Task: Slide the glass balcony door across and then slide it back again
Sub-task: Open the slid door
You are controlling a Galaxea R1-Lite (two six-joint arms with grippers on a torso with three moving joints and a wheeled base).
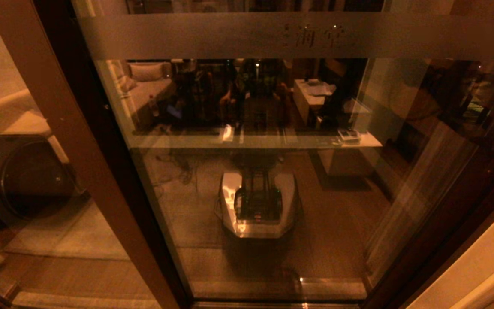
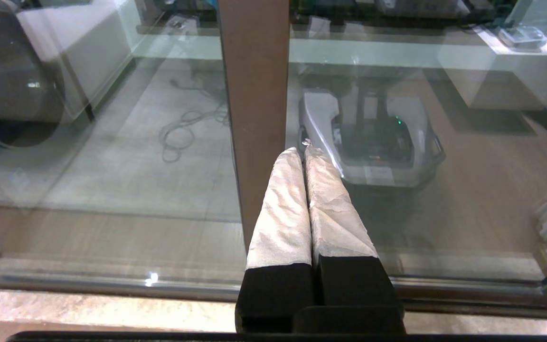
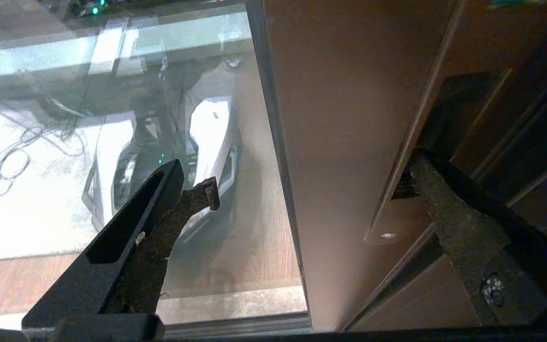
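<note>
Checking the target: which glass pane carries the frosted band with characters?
The wide glass balcony door, right of the brown upright; the narrower left pane has none.

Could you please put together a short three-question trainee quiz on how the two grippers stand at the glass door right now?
1. True or false: the left gripper has its fingers spread wide.
2. The right gripper straddles which part of the glass balcony door?
A. the frosted band
B. the brown upright frame
C. the bottom track
3. Fill in: the glass reflects the robot's own ____.

Key: 1 false, they are pressed together near a brown upright; 2 B; 3 base.
</note>
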